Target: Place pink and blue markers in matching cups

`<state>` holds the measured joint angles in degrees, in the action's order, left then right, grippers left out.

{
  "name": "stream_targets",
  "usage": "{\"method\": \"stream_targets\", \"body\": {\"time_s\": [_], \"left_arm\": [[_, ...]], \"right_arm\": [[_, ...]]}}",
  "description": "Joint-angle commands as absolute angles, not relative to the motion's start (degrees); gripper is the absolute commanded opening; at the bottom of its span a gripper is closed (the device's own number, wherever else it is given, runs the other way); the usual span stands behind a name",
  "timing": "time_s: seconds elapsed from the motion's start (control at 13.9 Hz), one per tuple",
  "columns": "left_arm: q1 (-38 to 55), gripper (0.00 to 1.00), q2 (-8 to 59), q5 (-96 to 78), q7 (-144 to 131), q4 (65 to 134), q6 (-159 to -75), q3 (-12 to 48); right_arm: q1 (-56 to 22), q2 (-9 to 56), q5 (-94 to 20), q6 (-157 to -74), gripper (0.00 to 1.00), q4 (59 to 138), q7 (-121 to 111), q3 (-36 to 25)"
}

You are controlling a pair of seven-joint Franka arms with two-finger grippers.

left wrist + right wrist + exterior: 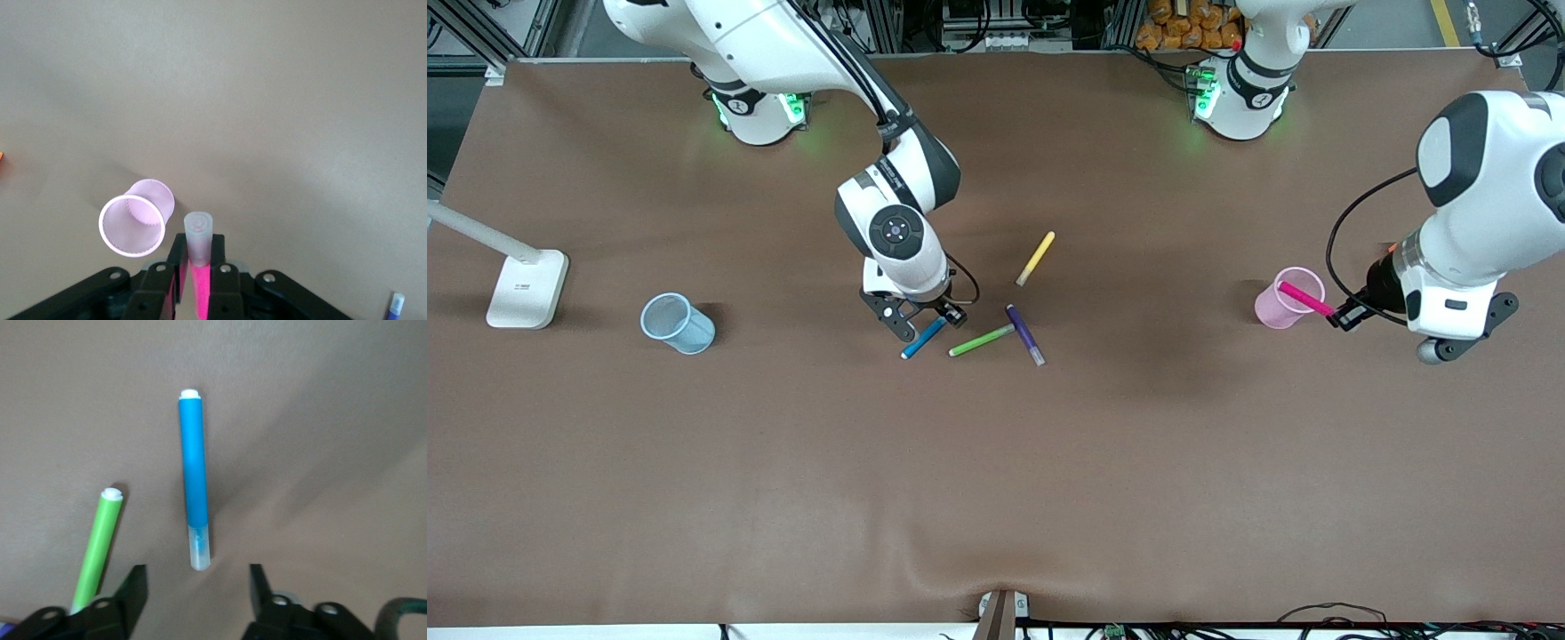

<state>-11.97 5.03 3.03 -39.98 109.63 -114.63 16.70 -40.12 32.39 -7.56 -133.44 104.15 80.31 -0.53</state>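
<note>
My left gripper [1336, 313] is shut on the hot pink marker [1304, 298] and holds it slanted over the rim of the pale pink cup [1285, 298], at the left arm's end of the table. In the left wrist view the marker's pale cap [199, 237] sticks out between the fingers, beside the cup's mouth [133, 223]. My right gripper [927, 322] is open just above the cap end of the blue marker [923, 339], which lies flat mid-table. In the right wrist view the blue marker [195, 477] lies ahead of the spread fingers. The pale blue cup [677, 324] stands toward the right arm's end.
A green pen [981, 340], a purple pen [1024, 334] and a yellow pen [1036, 258] lie close by the blue marker. The green pen [99, 543] lies beside one right finger. A white lamp base [527, 289] stands near the blue cup.
</note>
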Motion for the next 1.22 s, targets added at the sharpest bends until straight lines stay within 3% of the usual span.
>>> {"method": "stream_targets", "body": {"time_s": [0.0, 0.22, 0.43, 0.57, 0.79, 1.15], "left_arm": [[-14.76, 0.0, -0.17, 3.69, -37.88, 118.28, -122.32, 17.14], [-15.46, 0.0, -3.15, 3.69, -36.04, 125.48, -130.75, 17.05], [-18.1, 0.0, -4.83, 3.69, -32.62, 130.77, -137.44, 17.14], [-18.28, 0.0, -5.45, 3.69, -32.0, 134.28, -141.22, 17.14], [-19.5, 0.0, -5.8, 3.78, -30.06, 139.82, -148.86, 17.14], [-21.53, 0.0, -6.24, 3.87, -26.02, 144.49, -153.72, 17.23]], "right_arm": [[-41.57, 34.18, -6.06, -135.34, 0.58, 103.62, 82.0, -1.32], [-42.27, 35.42, -6.06, -136.75, 0.57, 103.62, 82.09, -1.32], [-42.8, 36.73, -5.98, -137.81, 0.48, 103.71, 82.53, -1.49], [-42.89, 36.83, -5.8, -137.81, 0.32, 103.71, 82.44, -1.49], [-42.8, 36.83, -5.8, -137.81, 0.0, 103.71, 82.53, -1.58], [-40.96, 34.29, -5.89, -132.57, 0.0, 102.66, 82.44, -1.93]]}}
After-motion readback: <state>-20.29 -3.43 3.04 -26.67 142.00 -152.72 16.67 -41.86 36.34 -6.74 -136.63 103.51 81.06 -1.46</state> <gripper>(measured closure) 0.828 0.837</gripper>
